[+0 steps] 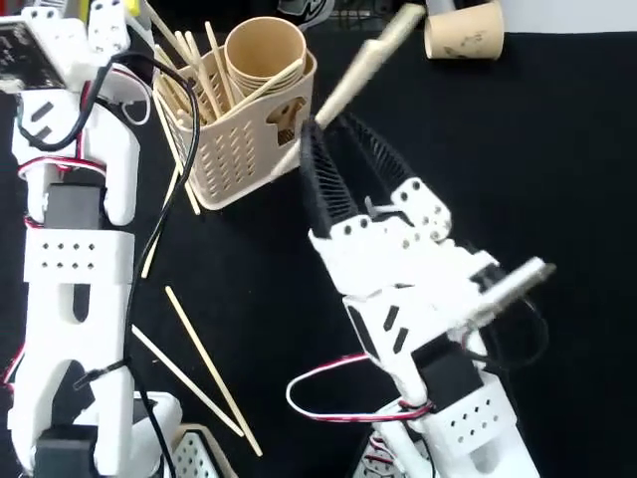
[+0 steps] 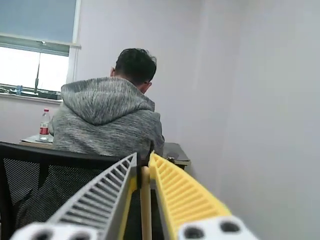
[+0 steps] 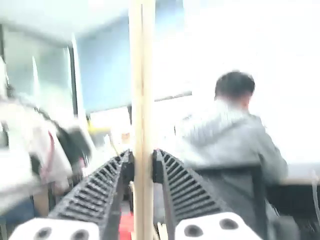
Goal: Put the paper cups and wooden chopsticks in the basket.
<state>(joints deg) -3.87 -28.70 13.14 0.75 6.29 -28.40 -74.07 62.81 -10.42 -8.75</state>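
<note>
Both pincers grip wood: the right pincer holds two chopsticks just beside the basket (cups nested inside) at 11 o'clock; the left pincer pinches a third chopstick.

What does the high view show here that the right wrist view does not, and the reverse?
High view: the basket holding stacked paper cups and several chopsticks, one paper cup lying at the far edge of the table, loose chopsticks on the table, and the left arm beside the basket. Right wrist view: a close look along the right gripper, its black fingers pressed on both sides of the held chopsticks. Shared: that gripper clamping the held chopsticks, raised near the basket in the high view.
</note>
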